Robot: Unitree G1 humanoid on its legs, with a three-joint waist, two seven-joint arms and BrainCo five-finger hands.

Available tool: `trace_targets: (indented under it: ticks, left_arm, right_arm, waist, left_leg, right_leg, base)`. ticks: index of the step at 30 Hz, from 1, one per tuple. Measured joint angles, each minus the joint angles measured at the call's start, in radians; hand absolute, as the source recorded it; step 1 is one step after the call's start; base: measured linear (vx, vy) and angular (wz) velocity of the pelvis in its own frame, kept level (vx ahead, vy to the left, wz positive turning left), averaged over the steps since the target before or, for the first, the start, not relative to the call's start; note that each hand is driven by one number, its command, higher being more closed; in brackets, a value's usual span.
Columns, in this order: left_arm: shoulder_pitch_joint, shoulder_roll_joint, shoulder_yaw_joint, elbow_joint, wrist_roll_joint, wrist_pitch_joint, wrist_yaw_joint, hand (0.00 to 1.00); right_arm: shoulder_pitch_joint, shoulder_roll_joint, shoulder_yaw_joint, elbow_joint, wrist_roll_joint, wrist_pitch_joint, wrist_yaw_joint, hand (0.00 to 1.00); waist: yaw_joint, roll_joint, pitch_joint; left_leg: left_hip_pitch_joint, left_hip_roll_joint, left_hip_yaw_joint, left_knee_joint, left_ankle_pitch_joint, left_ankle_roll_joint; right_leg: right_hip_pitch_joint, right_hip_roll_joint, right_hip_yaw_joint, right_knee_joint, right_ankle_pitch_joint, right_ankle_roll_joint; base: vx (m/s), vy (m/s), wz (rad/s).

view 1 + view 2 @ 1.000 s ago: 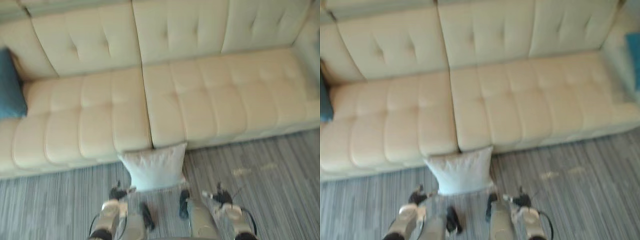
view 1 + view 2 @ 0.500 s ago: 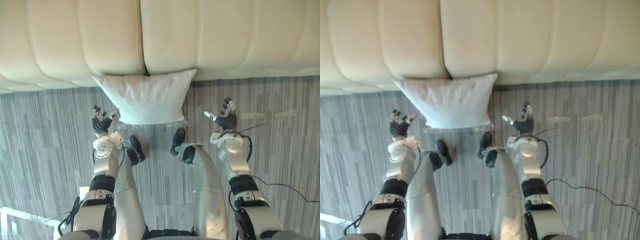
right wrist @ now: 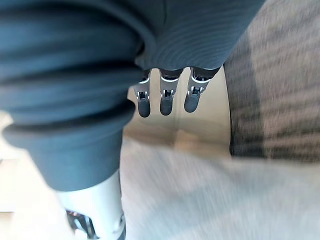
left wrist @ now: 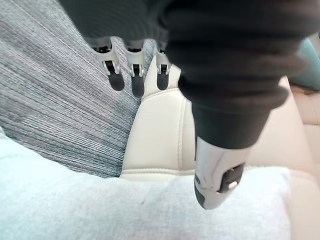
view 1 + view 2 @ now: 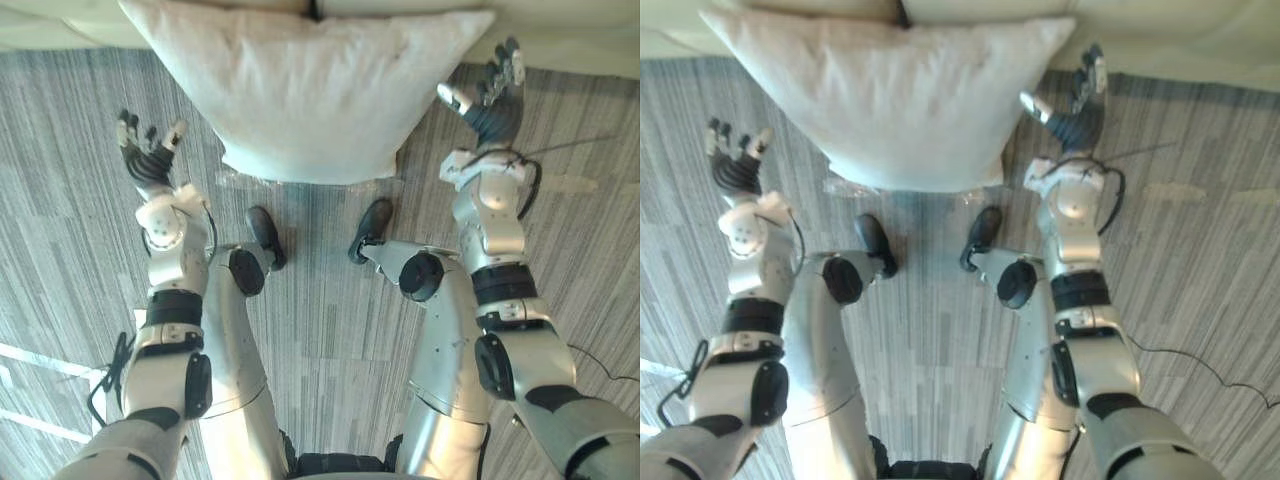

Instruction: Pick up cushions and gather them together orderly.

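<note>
A white cushion [image 5: 305, 90] leans on the grey carpet against the front of the cream sofa [image 5: 560, 35]. My left hand [image 5: 148, 160] hovers open to the cushion's left, a short gap away. At the cushion's right corner my right hand [image 5: 492, 100] is open too, fingers spread and close to the fabric. The left wrist view has the cushion [image 4: 125, 210] under my straight fingers [image 4: 134, 80]. In the right wrist view the cushion [image 3: 210, 200] lies past my fingers [image 3: 167, 100]. Neither hand holds anything.
The striped grey carpet [image 5: 60, 220] stretches out on both sides. The sofa base [image 5: 1200, 40] runs along the far edge. A teal cushion corner [image 4: 311, 65] shows on the sofa seat in the left wrist view.
The camera has tipped down and closer, so the cushion looks larger. Both hands have come down and reached forward to flank the cushion.
</note>
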Motion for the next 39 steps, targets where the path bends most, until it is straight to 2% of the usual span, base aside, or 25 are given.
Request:
trace_targets:
  ticks: [3, 5, 6, 9, 14, 18, 20, 23, 24, 26, 27, 28, 30, 32, 34, 39]
  left_arm:
    - [-0.071, 0.004, -0.054, -0.003, 0.0, 0.0, -0.001, 0.0]
    - [-0.136, -0.01, -0.099, -0.006, 0.0, 0.0, 0.002, 0.0]
    - [-0.16, -0.026, -0.112, -0.008, 0.0, 0.0, 0.005, 1.0]
    - [-0.178, -0.065, -0.147, -0.026, 0.0, 0.0, 0.039, 1.0]
    - [-0.178, -0.109, -0.175, -0.073, -0.018, 0.001, 0.089, 1.0]
    - [-0.172, -0.124, -0.176, -0.087, -0.066, 0.001, 0.105, 1.0]
    - [-0.142, -0.144, -0.176, -0.113, -0.081, 0.001, 0.112, 1.0]
    - [-0.043, -0.172, -0.193, -0.171, -0.082, 0.0, 0.112, 1.0]
    - [0.025, -0.191, -0.209, -0.198, -0.081, -0.005, 0.112, 1.0]
    - [0.134, -0.226, -0.244, -0.23, -0.08, -0.037, 0.107, 1.0]
    - [0.189, -0.24, -0.263, -0.274, -0.079, -0.05, 0.105, 1.0]
    - [0.208, -0.245, -0.269, -0.288, -0.079, -0.055, 0.102, 1.0]
    - [0.303, -0.267, -0.318, -0.363, -0.079, -0.07, 0.099, 1.0]
    - [0.352, -0.278, -0.342, -0.393, -0.079, -0.078, 0.081, 1.0]
    - [0.42, -0.293, -0.364, -0.417, -0.079, -0.081, 0.076, 1.0]
    - [0.666, -0.301, -0.409, -0.476, -0.09, -0.085, 0.04, 1.0]
  right_arm:
    - [-0.065, 0.018, 0.017, 0.003, 0.018, -0.001, -0.001, 0.0]
    - [-0.098, 0.043, 0.007, 0.003, 0.047, -0.025, -0.025, 0.0]
    - [-0.098, 0.053, 0.003, 0.003, 0.056, -0.039, -0.033, 1.0]
    - [-0.106, 0.087, -0.019, 0.001, 0.095, -0.051, -0.051, 1.0]
    - [-0.109, 0.097, -0.028, -0.003, 0.172, -0.054, -0.065, 1.0]
    - [-0.096, 0.112, -0.026, -0.012, 0.214, -0.055, -0.066, 1.0]
    - [-0.052, 0.132, -0.024, -0.049, 0.214, -0.052, -0.066, 1.0]
    - [0.052, 0.163, -0.024, -0.121, 0.213, -0.049, -0.066, 1.0]
    - [0.136, 0.184, -0.022, -0.176, 0.21, -0.052, -0.065, 1.0]
    - [0.279, 0.216, -0.008, -0.249, 0.203, -0.087, -0.062, 1.0]
    - [0.353, 0.224, 0.007, -0.308, 0.203, -0.107, -0.059, 1.0]
    - [0.378, 0.226, 0.013, -0.327, 0.203, -0.116, -0.059, 1.0]
    - [0.503, 0.227, 0.024, -0.405, 0.202, -0.135, -0.043, 1.0]
    - [0.579, 0.227, 0.026, -0.443, 0.2, -0.145, -0.031, 1.0]
    - [0.667, 0.227, 0.043, -0.477, 0.189, -0.146, -0.029, 1.0]
    - [0.916, 0.224, 0.118, -0.585, 0.079, -0.129, -0.027, 1.0]
  waist:
    - [0.0, 0.001, 0.007]
    - [-0.007, 0.001, 0.02]
    - [-0.01, 0.001, 0.02]
    - [-0.016, 0.001, 0.02]
    - [-0.019, 0.0, 0.02]
    - [-0.022, 0.0, 0.02]
    - [-0.025, -0.003, 0.018]
    - [-0.028, -0.003, 0.015]
    - [-0.028, -0.003, 0.009]
    - [-0.03, -0.009, -0.085]
    - [-0.04, -0.015, -0.104]
    - [-0.045, -0.019, -0.108]
    - [-0.055, -0.022, -0.166]
    - [-0.055, -0.022, -0.168]
    - [-0.056, -0.023, -0.191]
    - [-0.053, -0.024, -0.274]
  left_leg:
    - [-0.055, -0.004, -0.01, 0.012, 0.001, -0.002]
    - [-0.081, -0.014, -0.015, 0.02, 0.009, 0.001]
    - [-0.09, -0.018, -0.016, 0.025, 0.009, 0.002]
    - [-0.091, -0.033, -0.017, 0.023, 0.008, 0.003]
    - [-0.09, -0.051, -0.011, -0.001, 0.024, -0.001]
    - [-0.062, -0.046, -0.003, -0.009, 0.036, 0.009]
    - [-0.014, -0.042, -0.004, -0.017, 0.035, 0.009]
    - [0.125, -0.034, 0.0, -0.063, 0.034, 0.006]
    - [0.224, -0.032, 0.003, -0.105, 0.027, -0.005]
    - [0.305, -0.032, 0.019, -0.18, 0.026, -0.015]
    - [0.394, -0.037, 0.044, -0.249, 0.042, -0.017]
    - [0.43, -0.038, 0.055, -0.269, 0.046, -0.017]
    - [0.545, -0.061, 0.065, -0.351, 0.055, -0.026]
    - [0.654, -0.065, 0.072, -0.41, 0.062, -0.032]
    - [0.749, -0.068, 0.083, -0.463, 0.067, -0.035]
    - [1.016, -0.081, 0.126, -0.605, 0.066, -0.049]
  right_leg:
    - [-0.041, -0.012, -0.012, 0.009, 0.0, -0.003]
    - [-0.06, -0.028, -0.018, 0.02, 0.002, -0.006]
    - [-0.066, -0.034, -0.018, 0.028, 0.001, -0.006]
    - [-0.067, -0.046, -0.017, 0.032, 0.003, -0.01]
    - [-0.067, -0.057, -0.017, 0.021, 0.001, -0.006]
    - [-0.047, -0.053, -0.016, 0.007, 0.016, -0.028]
    - [0.005, -0.04, -0.017, -0.01, 0.027, -0.045]
    - [0.146, -0.01, -0.022, -0.075, 0.04, -0.041]
    - [0.244, 0.014, -0.023, -0.13, 0.043, -0.023]
    - [0.317, 0.04, -0.019, -0.212, 0.059, 0.007]
    - [0.392, 0.042, -0.019, -0.268, 0.067, 0.023]
    - [0.421, 0.042, -0.018, -0.283, 0.069, 0.027]
    - [0.528, 0.049, -0.024, -0.357, 0.078, 0.037]
    - [0.637, 0.06, -0.038, -0.418, 0.087, 0.043]
    - [0.727, 0.073, -0.042, -0.474, 0.091, 0.043]
    - [0.985, 0.106, -0.044, -0.629, 0.117, 0.045]
  base:
    - [-0.01, 0.003, 0.07]
    - [0.0, 0.019, 0.13]
    - [0.0, 0.015, 0.1]
    - [-0.01, 0.014, 0.11]
    - [-0.04, -0.007, 0.15]
    - [-0.04, -0.016, -0.05]
    - [-0.04, -0.022, -0.13]
    - [-0.05, -0.016, -0.19]
    - [-0.08, -0.003, -0.35]
    - [-0.09, -0.001, -0.23]
    - [-0.04, -0.003, -0.04]
    - [0.0, 0.0, 0.0]
    - [-0.02, -0.008, 0.01]
    - [0.01, -0.027, -0.07]
    - [0.06, -0.038, -0.06]
    - [0.16, 0.002, -0.05]
